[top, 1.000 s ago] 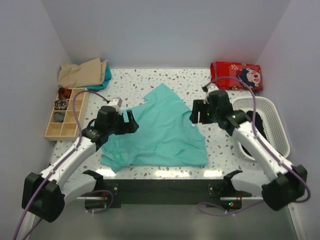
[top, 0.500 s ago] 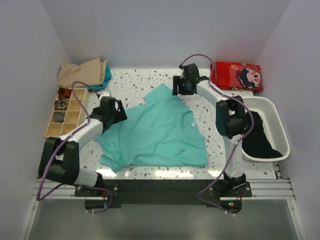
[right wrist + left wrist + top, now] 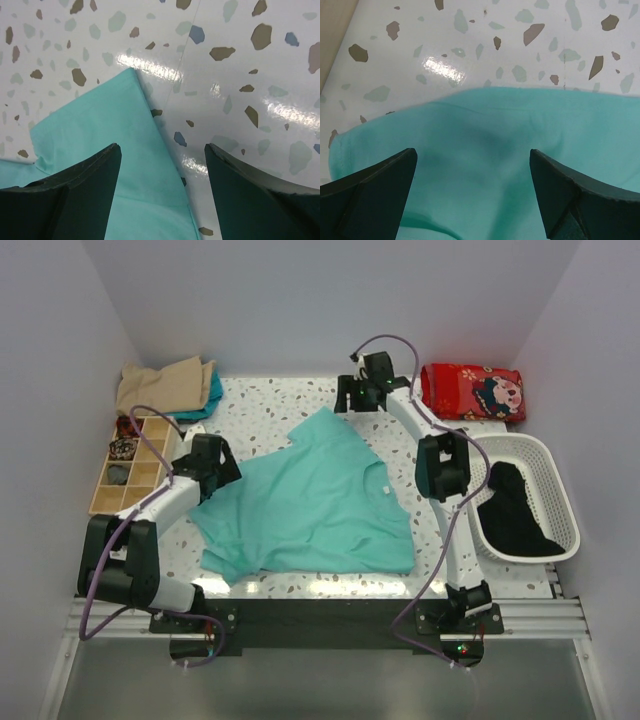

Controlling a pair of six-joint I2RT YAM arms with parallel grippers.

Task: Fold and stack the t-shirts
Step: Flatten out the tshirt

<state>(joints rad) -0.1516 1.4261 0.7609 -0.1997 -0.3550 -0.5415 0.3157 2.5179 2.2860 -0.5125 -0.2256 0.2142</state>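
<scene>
Since a second ago, right pincer (image 3: 162, 150) reached out to the teal t-shirt's (image 3: 310, 510) 12 o'clock corner; left pincer (image 3: 472, 160) went to its 9 o'clock edge. Both stand apart, holding nothing. T-shirt lies flat mid-tabletop (image 3: 270, 405), collar toward 3 o'clock, long axis 9–3.

Lighting: bright, even, from overhead; focus sharp on surfaces.
Specular glare marks the table (image 3: 240, 30) just ahead of the right gripper (image 3: 162, 147) and ahead-left of the left gripper (image 3: 473, 151); a soft shadow lies on the teal t-shirt (image 3: 570, 150) between the left gripper's fingers (image 3: 370, 195); finger edges render dark, slightly soft.
</scene>
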